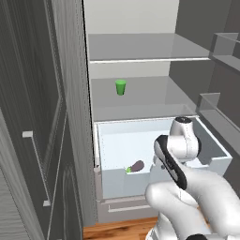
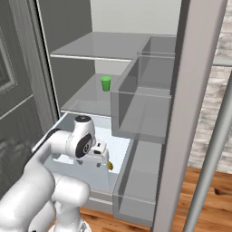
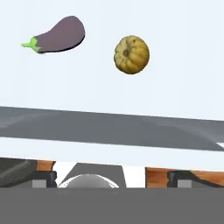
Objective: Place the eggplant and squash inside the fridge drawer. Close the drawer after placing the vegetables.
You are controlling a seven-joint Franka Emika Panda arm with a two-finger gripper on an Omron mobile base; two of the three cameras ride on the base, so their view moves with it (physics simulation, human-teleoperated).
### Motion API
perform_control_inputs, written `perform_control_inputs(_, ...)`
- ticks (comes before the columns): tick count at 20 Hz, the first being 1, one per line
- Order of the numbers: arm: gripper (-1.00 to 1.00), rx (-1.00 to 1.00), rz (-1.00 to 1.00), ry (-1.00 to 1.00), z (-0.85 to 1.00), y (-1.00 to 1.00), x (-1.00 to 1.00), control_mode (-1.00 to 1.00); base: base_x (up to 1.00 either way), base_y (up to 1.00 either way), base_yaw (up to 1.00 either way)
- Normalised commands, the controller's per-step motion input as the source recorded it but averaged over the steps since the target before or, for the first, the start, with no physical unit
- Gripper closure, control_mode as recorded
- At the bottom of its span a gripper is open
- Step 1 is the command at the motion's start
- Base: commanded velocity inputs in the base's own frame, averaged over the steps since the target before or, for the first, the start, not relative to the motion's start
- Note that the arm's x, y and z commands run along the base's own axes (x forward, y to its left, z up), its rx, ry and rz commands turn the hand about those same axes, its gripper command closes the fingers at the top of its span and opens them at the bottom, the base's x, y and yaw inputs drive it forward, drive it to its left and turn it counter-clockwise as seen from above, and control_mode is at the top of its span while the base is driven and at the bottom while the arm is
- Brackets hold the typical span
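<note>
1. Eggplant (image 3: 59, 35) and squash (image 3: 131, 54) both lie on the floor of the fridge drawer (image 1: 213, 143), near each other but apart.
2. Placing appears complete; the drawer stands pulled out, so closing remains.
3. Gripper (image 2: 103, 158) hovers over the drawer, jaws fully spread, holding nothing.
4. Drawer floor is pale, smooth and flat.
5. A green cup (image 1: 121, 87) stands on the shelf above; wooden flooring (image 2: 213, 186) lies below.

squash (image 2: 109, 165): mostly hidden behind hand | fridge drawer (image 1: 213, 159): front partly hidden by arm
</note>
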Motion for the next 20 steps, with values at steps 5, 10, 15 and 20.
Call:
perform_control_inputs(5, -1.00, 0.01, 0.02, -0.01, -0.84, 0.00, 0.18, -1.00, 0.00, 0.00, 0.00)
perform_control_inputs(10, -1.00, 0.03, 0.02, -0.02, -0.84, 0.00, 0.09, -1.00, 0.00, 0.00, 0.00)
perform_control_inputs(15, -1.00, 0.05, 0.02, -0.04, -0.83, 0.00, 0.03, -1.00, 0.00, 0.00, 0.00)
perform_control_inputs(20, -1.00, 0.07, 0.02, -0.06, -0.69, -0.01, 0.11, -1.00, 0.00, 0.00, 0.00)
